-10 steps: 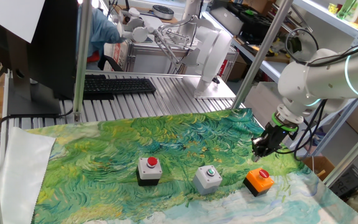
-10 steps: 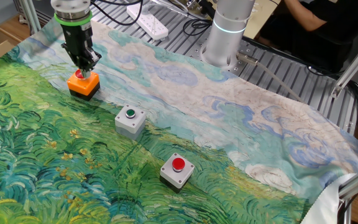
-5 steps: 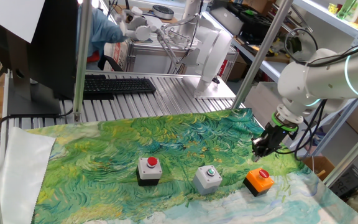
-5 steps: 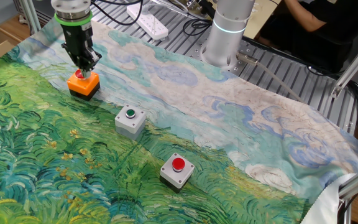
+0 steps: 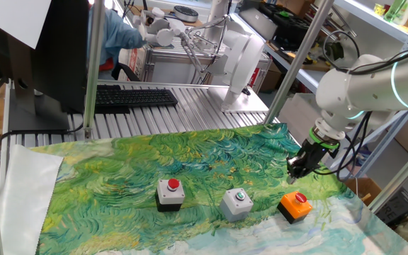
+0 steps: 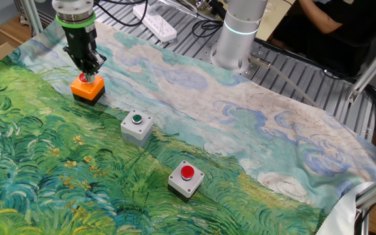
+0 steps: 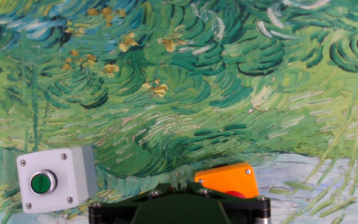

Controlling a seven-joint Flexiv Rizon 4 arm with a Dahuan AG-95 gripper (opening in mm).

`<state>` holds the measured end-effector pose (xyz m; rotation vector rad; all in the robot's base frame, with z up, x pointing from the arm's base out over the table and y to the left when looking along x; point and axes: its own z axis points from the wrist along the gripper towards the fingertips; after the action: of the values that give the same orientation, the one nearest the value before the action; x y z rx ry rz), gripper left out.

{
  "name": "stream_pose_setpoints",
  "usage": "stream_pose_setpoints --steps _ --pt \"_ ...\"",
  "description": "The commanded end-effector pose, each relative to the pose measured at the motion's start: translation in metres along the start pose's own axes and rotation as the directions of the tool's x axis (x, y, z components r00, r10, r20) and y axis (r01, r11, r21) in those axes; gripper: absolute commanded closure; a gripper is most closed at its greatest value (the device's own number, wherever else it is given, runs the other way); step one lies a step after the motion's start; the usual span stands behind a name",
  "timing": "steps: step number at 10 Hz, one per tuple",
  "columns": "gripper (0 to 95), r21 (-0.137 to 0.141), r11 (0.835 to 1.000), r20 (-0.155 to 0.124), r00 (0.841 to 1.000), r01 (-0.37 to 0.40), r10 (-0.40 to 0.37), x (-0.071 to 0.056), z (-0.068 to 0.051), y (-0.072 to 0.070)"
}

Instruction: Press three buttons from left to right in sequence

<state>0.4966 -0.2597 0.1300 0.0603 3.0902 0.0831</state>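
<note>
Evidently three push-button boxes are being shown in a row on the painted cloth (image 5: 190, 159): one black-and-white box with red button (image 5: 170, 194) at the left, one grey box with green button (image 5: 237, 202) in the middle, one orange box with red button (image 5: 295, 206) at the right. One gripper (image 6: 91, 71) is being held just above the orange box; its fingers are closed. The boxes are probably rigid and light, likely to slide on cloth, so each cap is best being pressed straight down at its centre.

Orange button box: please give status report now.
Gripper directly above orange box; contact unclear. Green-button box and red-button box sit apart. Nothing blocking.
</note>
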Motion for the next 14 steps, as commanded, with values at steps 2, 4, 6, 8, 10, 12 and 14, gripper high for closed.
stream_pose_setpoints --steps 2,4,6,8,10,12,14 --pt "95.0 0.001 1.0 0.0 1.0 -0.003 0.003 0.0002 -0.0003 0.0001" --pt "95.0 0.001 1.0 0.0 1.0 0.006 -0.006 0.0002 -0.0003 0.0001" --pt "95.0 0.002 0.999 0.0 0.999 0.034 -0.034 0.0002 -0.0003 0.0001" --pt "95.0 0.003 0.998 -0.001 0.998 0.066 -0.066 0.0002 -0.0003 0.0001" --pt "95.0 0.026 0.995 -0.003 0.995 0.101 -0.1 0.0002 -0.0003 0.0001" --pt "95.0 0.019 0.99 -0.009 0.99 0.14 -0.14 0.0002 -0.0003 0.0001" --pt "95.0 0.024 0.991 -0.019 0.991 0.134 -0.134 0.0002 -0.0003 0.0001"
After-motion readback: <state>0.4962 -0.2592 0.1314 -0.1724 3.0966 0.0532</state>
